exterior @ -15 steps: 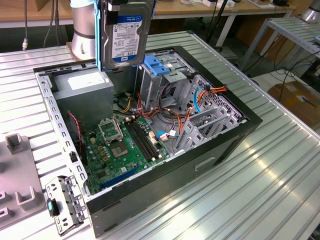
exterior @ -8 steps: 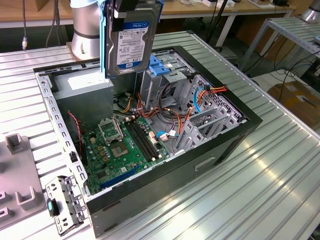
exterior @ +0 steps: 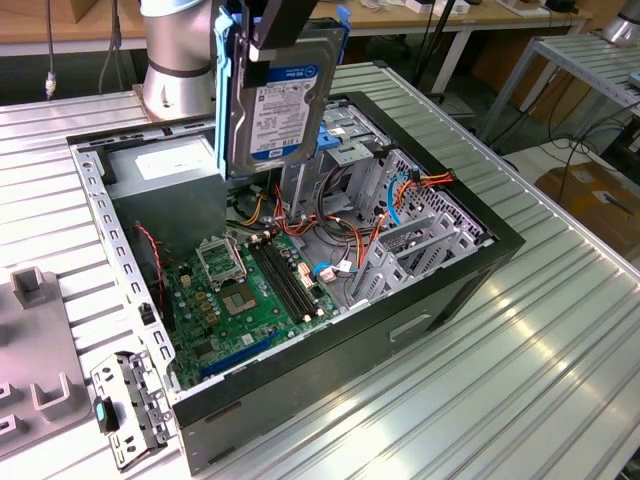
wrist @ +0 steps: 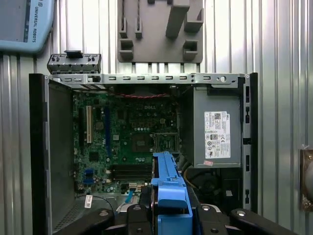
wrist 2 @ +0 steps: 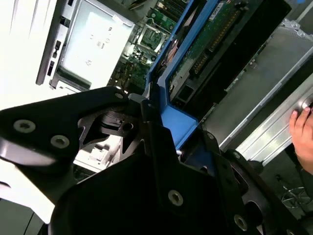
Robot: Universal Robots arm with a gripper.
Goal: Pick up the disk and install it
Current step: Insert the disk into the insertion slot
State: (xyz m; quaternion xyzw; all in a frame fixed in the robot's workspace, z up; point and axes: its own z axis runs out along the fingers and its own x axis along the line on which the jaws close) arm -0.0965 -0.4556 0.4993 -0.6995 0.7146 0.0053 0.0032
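Note:
The disk hangs upright above the open computer case, label facing the exterior camera, blue rails on its sides. My gripper is shut on its top edge. It hovers over the back of the case, between the grey power-supply box and the metal drive cage. In the first wrist view the disk's blue rail points down at the case from my gripper. The second wrist view shows the disk's green circuit-board side between black fingers.
Inside the case lie the green motherboard and loose orange and blue cables. A grey fixture and a detached bracket sit at the exterior view's left. The arm's base stands behind. A hand rests on the table.

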